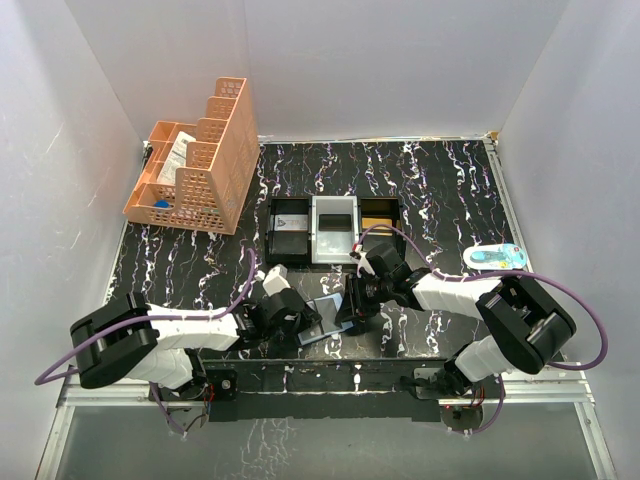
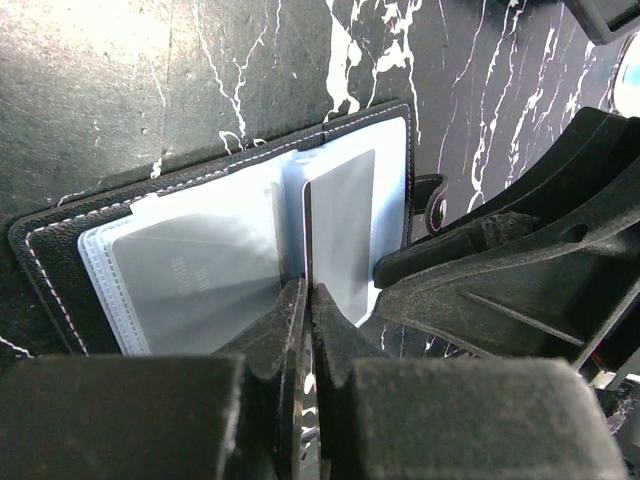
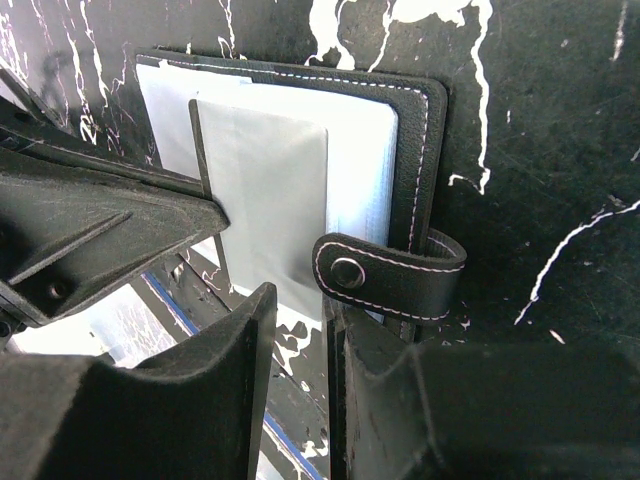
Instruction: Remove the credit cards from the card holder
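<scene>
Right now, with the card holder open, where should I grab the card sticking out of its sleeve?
Probably its exposed long edge: the card pokes past the sleeve mouth at the card holder's middle, with the rest under plastic. Come in from the left, one of the jaws on each face, clear of the snap strap.

The card holder (image 1: 322, 322) lies open on the bench (image 1: 440, 190) near the front edge, between the left hand (image 1: 300, 325) and the right hand (image 1: 352, 310). Behind it sits a tray (image 1: 312, 230), and a basket (image 1: 225, 150) stands in the far left corner.
</scene>
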You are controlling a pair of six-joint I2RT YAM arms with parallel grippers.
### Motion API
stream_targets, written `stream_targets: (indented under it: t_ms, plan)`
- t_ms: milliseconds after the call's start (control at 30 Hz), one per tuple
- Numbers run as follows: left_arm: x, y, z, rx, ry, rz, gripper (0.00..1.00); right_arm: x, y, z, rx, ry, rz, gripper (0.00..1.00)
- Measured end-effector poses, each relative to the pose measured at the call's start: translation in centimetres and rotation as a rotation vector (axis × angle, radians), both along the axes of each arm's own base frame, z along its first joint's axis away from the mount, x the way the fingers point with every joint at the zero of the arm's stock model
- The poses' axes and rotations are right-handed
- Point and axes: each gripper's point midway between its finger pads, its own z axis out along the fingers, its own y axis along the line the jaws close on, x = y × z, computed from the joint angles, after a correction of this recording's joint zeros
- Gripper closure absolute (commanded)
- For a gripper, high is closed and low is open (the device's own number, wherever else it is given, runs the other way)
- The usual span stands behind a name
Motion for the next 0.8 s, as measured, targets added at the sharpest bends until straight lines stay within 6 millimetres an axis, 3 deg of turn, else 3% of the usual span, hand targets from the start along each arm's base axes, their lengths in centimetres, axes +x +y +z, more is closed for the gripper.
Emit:
stream_targets:
  t_ms: [367,667,800]
  plan:
    - [0.0,-0.3,0.4,-0.026,-0.025,-0.022,1.00,0.1,-0.1,0.2,-0.016,-0.002,0.000,0.74]
    - [0.0,-0.3,0.7,-0.035,-0.027,-0.021,1.00,1.0,0.2,2.4,-0.011,-0.055,0.004,0.72]
    - [0.0,-0.3,0.7,-0.035,-0.027,-0.021,1.00,1.1,0.5,2.1,-0.008,-0.048,0.009,0.72]
